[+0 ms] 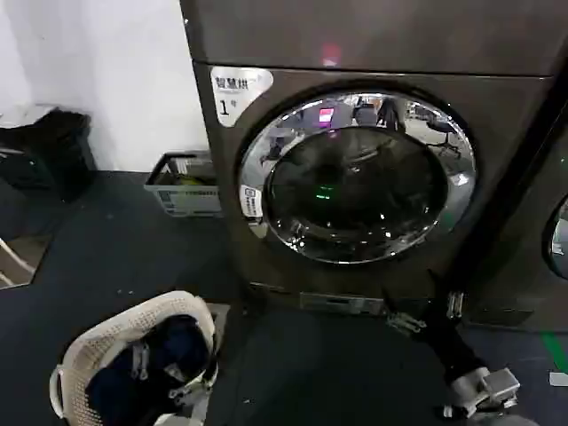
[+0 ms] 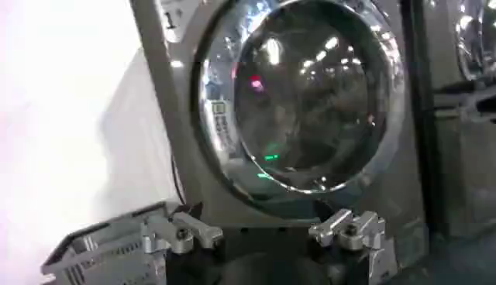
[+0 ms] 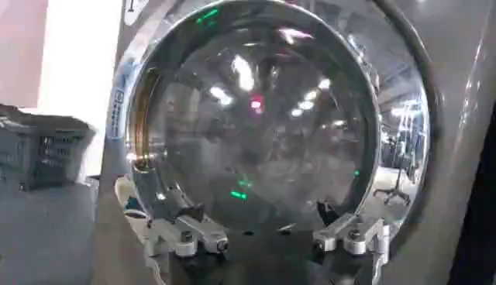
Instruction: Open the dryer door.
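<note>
**Dryer door shut, grippers short of it**

Dark floor, white wall. The dark bronze-grey dryer [image 1: 373,177] keeps its chrome-rimmed round glass door [image 1: 357,177] apparently closed. Right gripper [image 3: 271,236] and left gripper [image 2: 263,232] hover spread wide; fingers could slip off the polished rim.

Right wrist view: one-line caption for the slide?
Right gripper, fingers open, facing the closed dryer door, chrome rim and dark glass close ahead, grey basket on the floor beside the dryer.

One dryer [image 1: 373,177], one dryer door [image 1: 358,177], one neighbouring machine [image 1: 541,231], two laundry baskets [image 1: 184,185] [image 1: 133,355], two grippers [image 2: 263,232] [image 3: 271,236].
</note>
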Tool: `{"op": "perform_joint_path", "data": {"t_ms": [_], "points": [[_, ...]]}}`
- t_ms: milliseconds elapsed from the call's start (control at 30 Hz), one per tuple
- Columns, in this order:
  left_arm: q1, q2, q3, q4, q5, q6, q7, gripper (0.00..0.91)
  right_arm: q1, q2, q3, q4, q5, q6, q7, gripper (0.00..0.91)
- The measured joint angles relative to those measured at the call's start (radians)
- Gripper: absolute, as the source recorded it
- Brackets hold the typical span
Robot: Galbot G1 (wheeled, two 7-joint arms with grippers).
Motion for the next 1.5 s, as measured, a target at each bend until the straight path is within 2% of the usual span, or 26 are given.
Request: {"op": "perform_joint_path", "data": {"t_ms": [67, 167, 367, 600, 767, 1500], "points": [[-0.001, 0.000, 0.002, 0.000, 0.003, 0.000, -0.001, 0.907, 0.029, -0.019, -0.005, -0.002, 0.076, -0.020, -0.026, 0.907], [-0.002, -0.003, 0.010, 0.000, 0.013, -0.001, -0.002, 0.907, 0.080, -0.061, -0.020, -0.027, 0.137, -0.034, -0.066, 0.907], [-0.001, -0.005, 0.010, -0.006, 0.014, -0.002, -0.002, 0.907, 0.183, -0.182, -0.076, -0.115, 0.228, -0.007, -0.143, 0.907], [0.000, -0.016, 0.008, -0.009, 0.021, 0.014, 0.001, 0.907, 0.283, -0.301, -0.159, -0.210, 0.249, -0.009, -0.184, 0.907], [0.000, -0.026, 0.008, -0.010, 0.031, 0.020, 0.003, 0.907, 0.356, -0.346, -0.228, -0.260, 0.252, -0.017, -0.204, 0.907], [-0.001, -0.036, 0.018, -0.001, 0.046, 0.040, 0.003, 0.907, 0.663, -0.341, -0.535, -0.391, 0.252, -0.028, -0.194, 0.907]]}}
